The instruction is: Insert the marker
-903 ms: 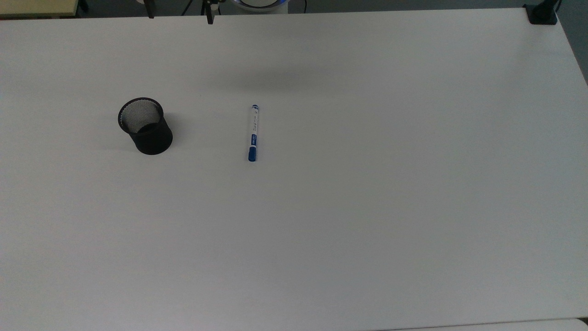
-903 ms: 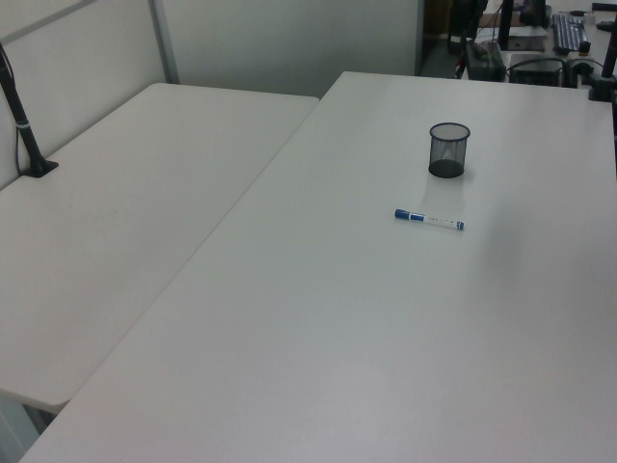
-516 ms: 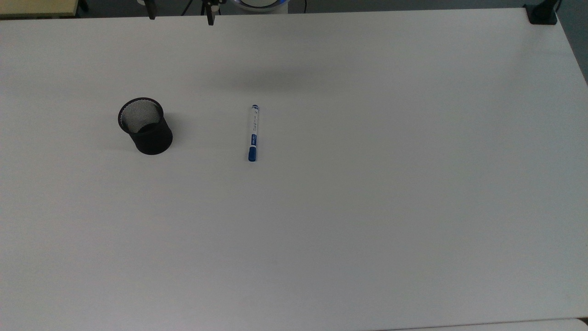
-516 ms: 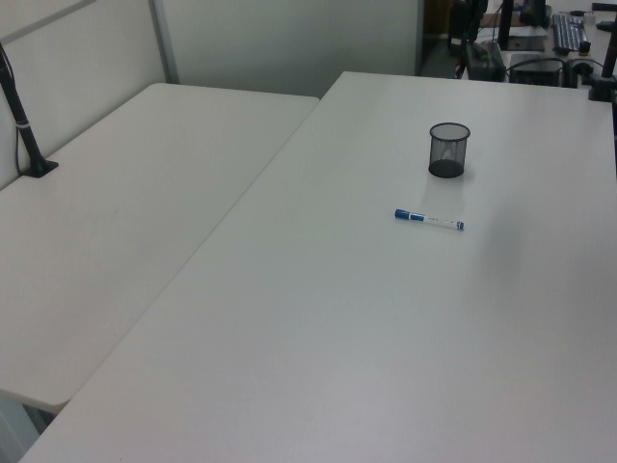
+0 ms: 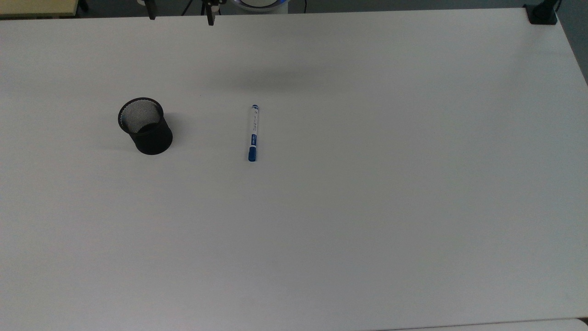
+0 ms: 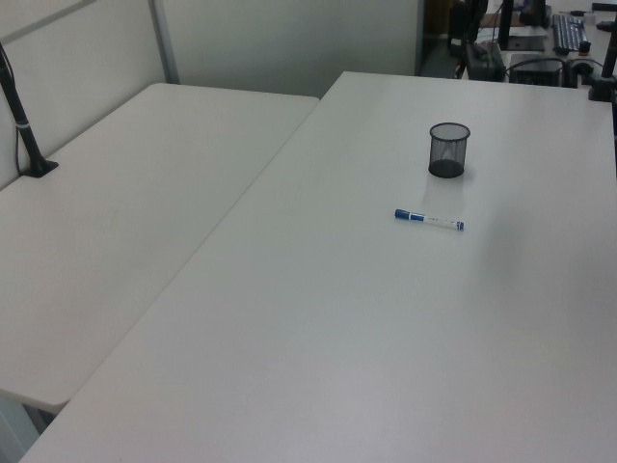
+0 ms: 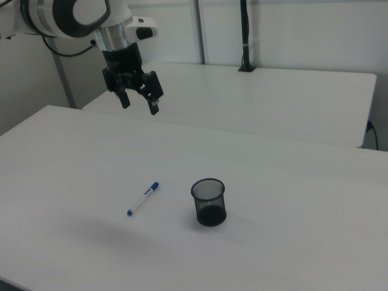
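The marker (image 5: 252, 133) lies flat on the white table (image 5: 367, 207), white barrel with its blue cap toward the top view's bottom. It also shows in the left view (image 6: 429, 220) and the right view (image 7: 142, 198). A black mesh cup (image 5: 146, 125) stands upright and empty to the top view's left of the marker, a short gap between them (image 6: 448, 149) (image 7: 210, 202). My gripper (image 7: 139, 104) hangs high above the table, open and holding nothing, well apart from both. Its two dark fingertips (image 5: 210, 17) poke in at the top view's upper edge.
A black clamp (image 5: 542, 14) sits on the table's corner at the top view's upper right. A second white table (image 6: 125, 212) adjoins on the left view's left, with a black post (image 6: 24, 125) clamped to it. The post (image 7: 244, 36) also stands behind in the right view.
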